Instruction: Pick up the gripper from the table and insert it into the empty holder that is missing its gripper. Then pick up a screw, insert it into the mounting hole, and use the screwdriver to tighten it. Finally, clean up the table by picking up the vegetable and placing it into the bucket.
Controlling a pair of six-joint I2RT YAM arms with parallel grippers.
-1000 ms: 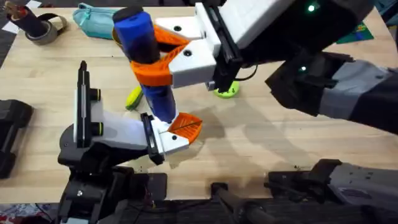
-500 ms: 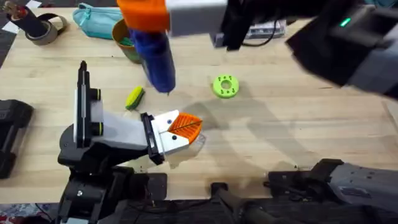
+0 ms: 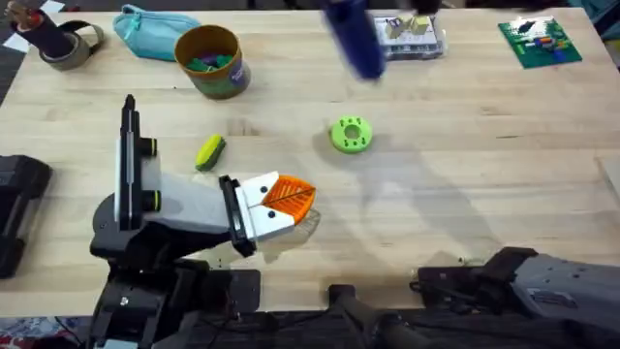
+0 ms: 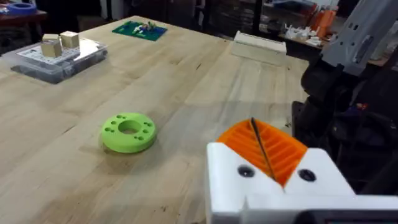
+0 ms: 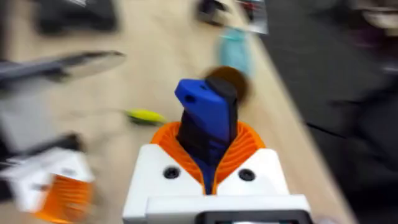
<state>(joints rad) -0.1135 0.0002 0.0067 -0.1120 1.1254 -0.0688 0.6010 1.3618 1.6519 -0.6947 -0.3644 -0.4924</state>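
We had the screwdriver clamped between the orange ribbed pads of the right gripper, blue body standing up out of the white fingers in the right wrist view. From overhead we caught the screwdriver as a dark blue blur high over the far part of the table, beside the clear plastic parts box.

Below it, the lime-green disc lay flat on the pale wooden table, its ring of small holes plain in the left wrist view; which one was the mounting hole we could not tell. The toy corn lay on the wood well left of the disc, and the bucket stood farther back, something green and purple inside it, with the teal pouch just beside it.

The left gripper rested low near the front edge, its orange pads pressed together on nothing, a thin dark seam between them in the left wrist view.

A grey tape roll sat at the far left corner, a green toy-brick baseplate at the far right. Beyond the table, we saw dim, cluttered shelves.
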